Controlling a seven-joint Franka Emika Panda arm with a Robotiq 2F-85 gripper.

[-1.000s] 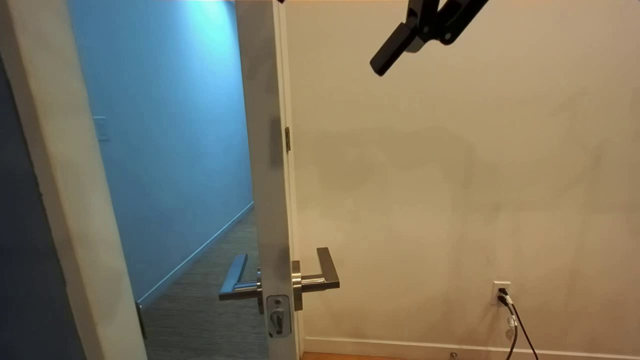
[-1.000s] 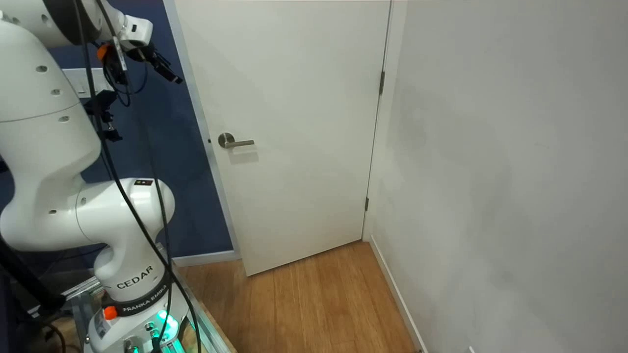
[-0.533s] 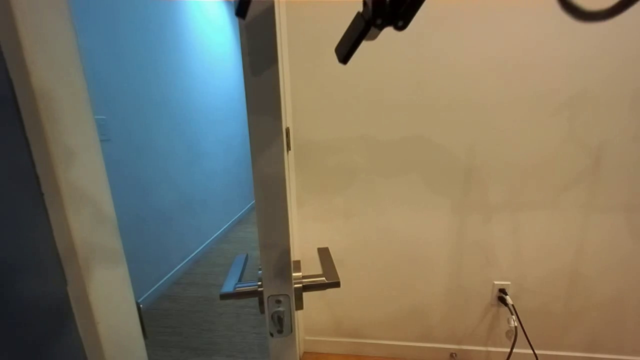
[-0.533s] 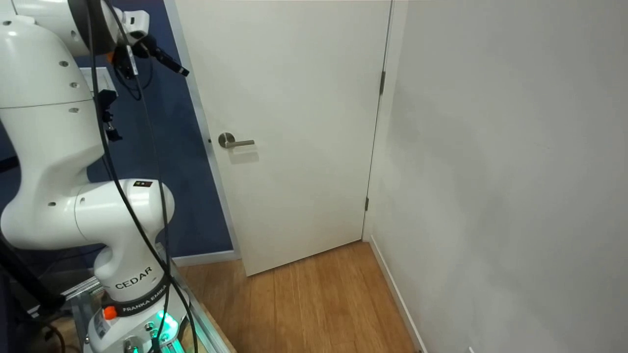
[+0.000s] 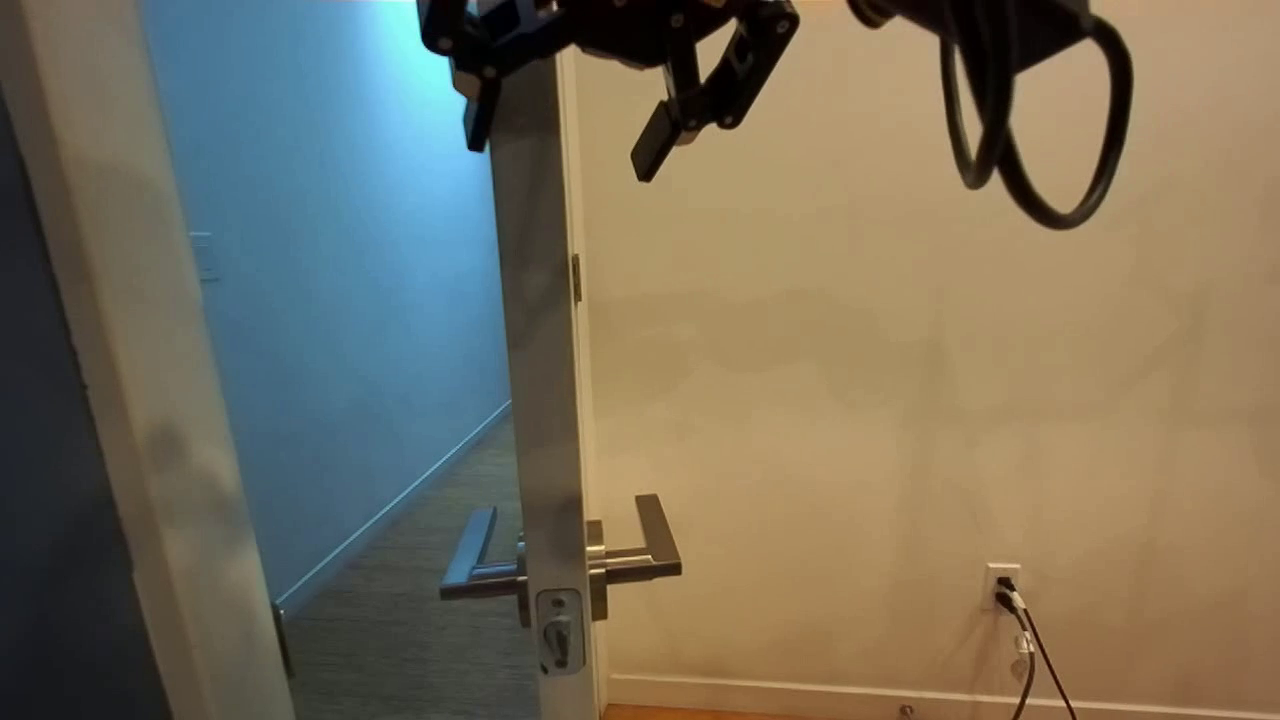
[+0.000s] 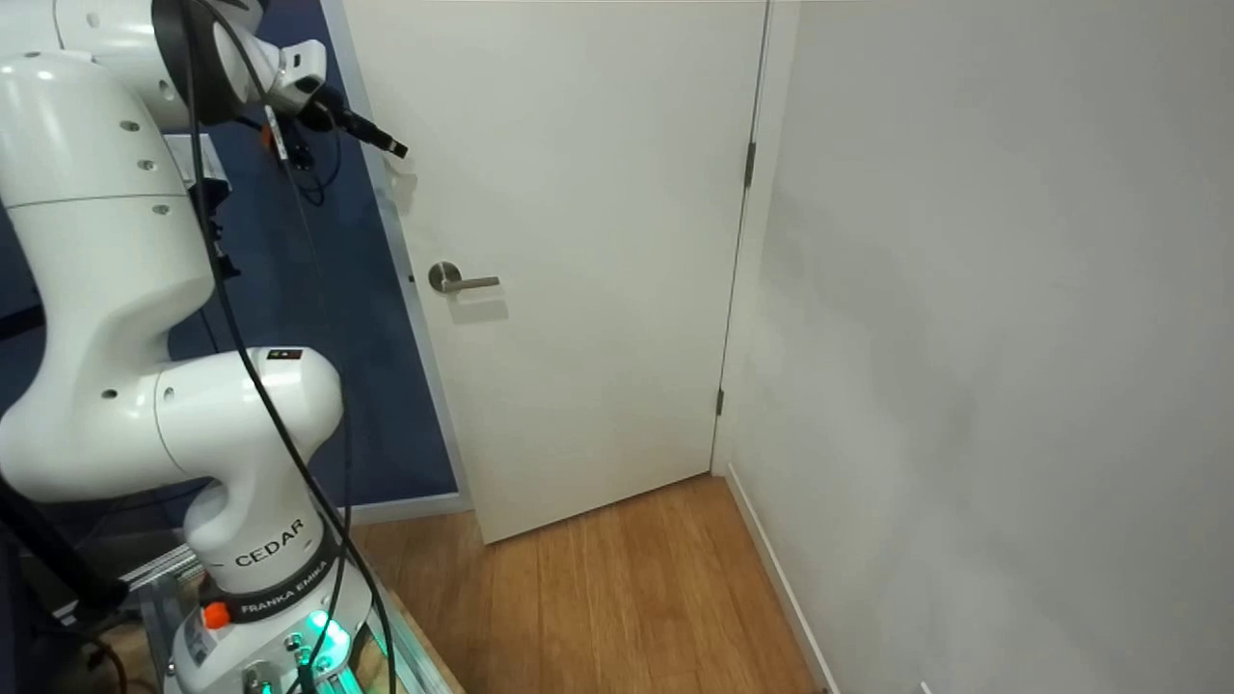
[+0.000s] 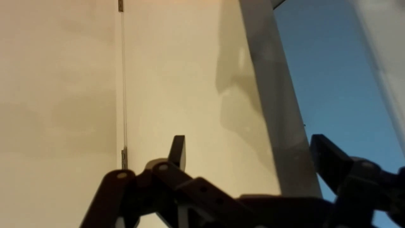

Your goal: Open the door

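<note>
Okay, your pincer [image 5: 561,163] is spread wide, holding nothing; door [image 6: 578,241] ahead of it, edge between the tips in wrist view, contact unclear; ajar already, lever handle [image 6: 473,282] below pincer, swinging the door wider probably left for you

Black cables [image 5: 1062,221] loop near the black claw [image 5: 561,162]; the white arm [image 6: 101,270] below it reads CEDAR [image 6: 270,544], its dots [image 6: 161,209] seemingly screws.
</note>
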